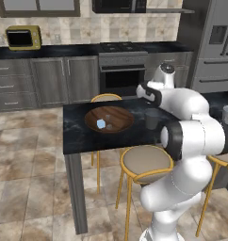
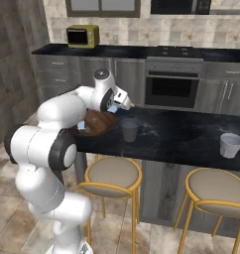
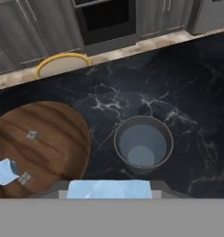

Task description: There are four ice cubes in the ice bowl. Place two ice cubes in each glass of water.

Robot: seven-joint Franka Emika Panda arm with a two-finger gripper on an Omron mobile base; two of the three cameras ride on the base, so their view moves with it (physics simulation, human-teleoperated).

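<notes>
My gripper [image 3: 109, 189] is shut on a pale blue ice cube [image 3: 109, 185], held above the black counter. Just ahead and below it stands one glass of water [image 3: 143, 147], its rim clear of the cube. From the right base view the gripper [image 2: 113, 108] hangs between the ice bowl [image 2: 99, 124] and that glass [image 2: 129, 130]. The dark wooden ice bowl [image 3: 53, 139] lies to the left with one large ice cube [image 3: 3, 171] and two small pale bits in it. A second glass of water [image 2: 231, 145] stands far right on the counter. The bowl [image 1: 109, 118] and near glass [image 1: 152, 118] also face the left base view.
Round stools with yellow frames [image 1: 145, 162] [image 2: 113, 174] [image 2: 218, 187] stand along the counter's near side, one more [image 3: 63, 65] on the far side. An oven [image 1: 123, 70] and grey cabinets line the back wall, with a yellow microwave [image 1: 23, 37] on top.
</notes>
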